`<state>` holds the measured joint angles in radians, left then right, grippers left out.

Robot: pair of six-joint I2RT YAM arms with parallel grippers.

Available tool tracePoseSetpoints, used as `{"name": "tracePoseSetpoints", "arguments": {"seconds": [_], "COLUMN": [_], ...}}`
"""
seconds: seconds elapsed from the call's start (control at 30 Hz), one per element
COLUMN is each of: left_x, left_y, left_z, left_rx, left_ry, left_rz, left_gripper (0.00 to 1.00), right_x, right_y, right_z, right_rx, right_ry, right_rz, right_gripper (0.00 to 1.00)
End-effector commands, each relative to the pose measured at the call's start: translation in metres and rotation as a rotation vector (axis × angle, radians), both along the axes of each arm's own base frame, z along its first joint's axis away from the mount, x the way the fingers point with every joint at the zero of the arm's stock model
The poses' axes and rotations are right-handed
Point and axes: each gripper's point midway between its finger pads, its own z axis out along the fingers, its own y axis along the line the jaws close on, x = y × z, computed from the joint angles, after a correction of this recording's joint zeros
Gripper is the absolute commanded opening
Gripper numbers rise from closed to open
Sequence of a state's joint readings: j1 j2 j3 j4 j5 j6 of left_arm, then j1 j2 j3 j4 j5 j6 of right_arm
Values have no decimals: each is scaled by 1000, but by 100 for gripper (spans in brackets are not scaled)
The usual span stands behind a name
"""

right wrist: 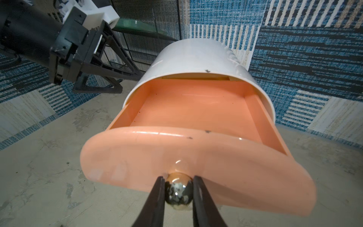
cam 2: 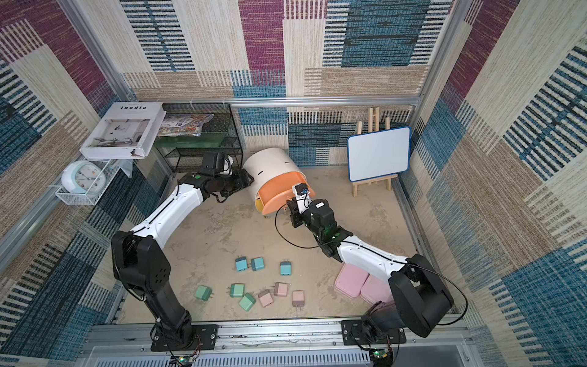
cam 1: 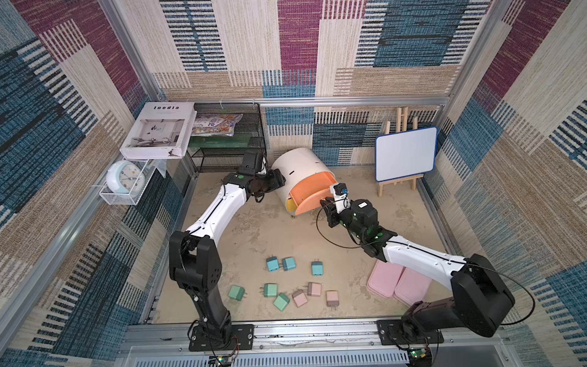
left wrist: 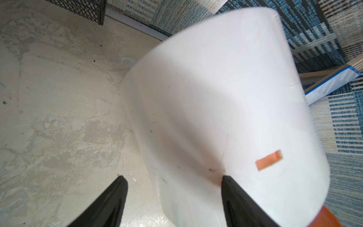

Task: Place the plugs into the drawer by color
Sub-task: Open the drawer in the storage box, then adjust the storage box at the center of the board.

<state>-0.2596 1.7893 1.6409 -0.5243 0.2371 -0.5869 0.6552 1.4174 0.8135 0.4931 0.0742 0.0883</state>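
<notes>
The brass knob [right wrist: 178,191] of the peach drawer [right wrist: 137,157] is being pinched between the two fingers of the right gripper [right wrist: 178,178], whose jaws are being held narrow around it. This drawer, the topmost one of the white cabinet [cam 1: 298,165], is being seen pulled well out of the shell. Just below it, a sliver of the yellow drawer [cam 1: 289,203] is being shown, set back in the shell.

The left gripper [left wrist: 172,176] is being held mostly open, and nothing is being gripped by it. The curved white side of the cabinet is being touched by one fingertip [left wrist: 225,179], while the other is being held off it, over the table [left wrist: 59,98].

The cabinet is being seen toward the back of the table, between a black wire rack [cam 1: 228,149] and a small whiteboard [cam 1: 405,154] on an easel.

All nine plugs are being seen lying on the table near its front edge, well apart from the cabinet and from both grippers. The blue plugs [cam 1: 288,263] are being shown in the row nearer the cabinet, two of them just beside each other. Nearer the front, the green plugs [cam 1: 270,290] are being seen on the left arm's side and the pink plugs [cam 1: 314,289] on the right arm's side. Two pink boxes [cam 1: 386,278] are being partly covered by the right arm.
</notes>
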Motion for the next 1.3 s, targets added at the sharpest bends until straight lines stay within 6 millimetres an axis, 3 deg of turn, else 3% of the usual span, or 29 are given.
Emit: {"name": "tracePoseSetpoints", "arguments": {"seconds": [0.0, 0.33, 0.53, 0.8, 1.0, 1.27], "left_x": [-4, -33, -59, -78, -68, -46], "left_y": [1, 3, -8, -7, -23, -29], "left_z": [8, 53, 45, 21, 8, -2], "left_rx": [10, -18, -31, 64, 24, 27], "left_ry": [-15, -88, -57, -35, 16, 46], "left_rz": [-15, -32, -113, -212, -257, -242], "left_gripper": [79, 83, 83, 79, 76, 71], "right_x": [-3, -19, 0, 55, 86, 102], "right_y": [4, -9, -22, -40, -48, -48], "right_z": [13, 58, 82, 73, 60, 44], "right_rx": [13, 45, 41, 81, 82, 91], "right_ry": [-24, -36, 30, 212, 289, 316], "right_rz": [21, 18, -30, 18, 9, 12], "right_gripper": [32, 59, 65, 69, 69, 69]}}
